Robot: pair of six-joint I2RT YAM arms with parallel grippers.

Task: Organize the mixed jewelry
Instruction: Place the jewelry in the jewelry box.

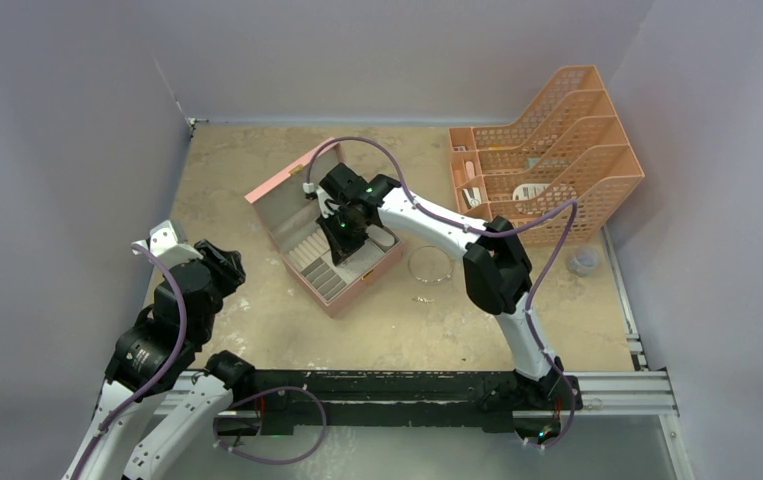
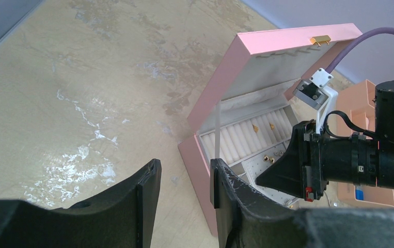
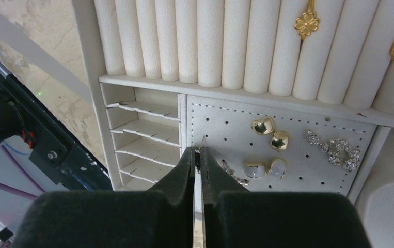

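Right gripper point(image 3: 198, 155) is hovering inside the open pink box point(image 1: 365, 283), jaws nearly touching, perhaps pinching a tiny stud point(image 3: 203, 140); the light, springy wire hoop point(image 1: 429, 263) is lying on the table point(image 1: 257, 330) nearby, needing a gentle rim pinch.

Left gripper point(image 2: 184, 170) parted over tabletop point(image 2: 81, 77), open pink box point(image 2: 267, 44) holding gold rings point(image 2: 255, 127), right arm point(image 2: 391, 155) above it

Desk point(image 2: 81, 77) looks like matt beige stone, scuffed whitish in patches. The pink box point(image 2: 220, 82) is smooth and matt outside, with a shiny gold metal clasp point(image 2: 320, 39). Inside, the ring rolls point(image 3: 210, 41) are soft, fuzzy off-white cloth. The puffy studs point(image 3: 263, 125) are mirror-glossy gold and silver metal, and the silvery piece point(image 3: 334, 149) is all sparkly stones. Left claw point(image 2: 184, 175) is matt black plastic, kinda rough at the edges.
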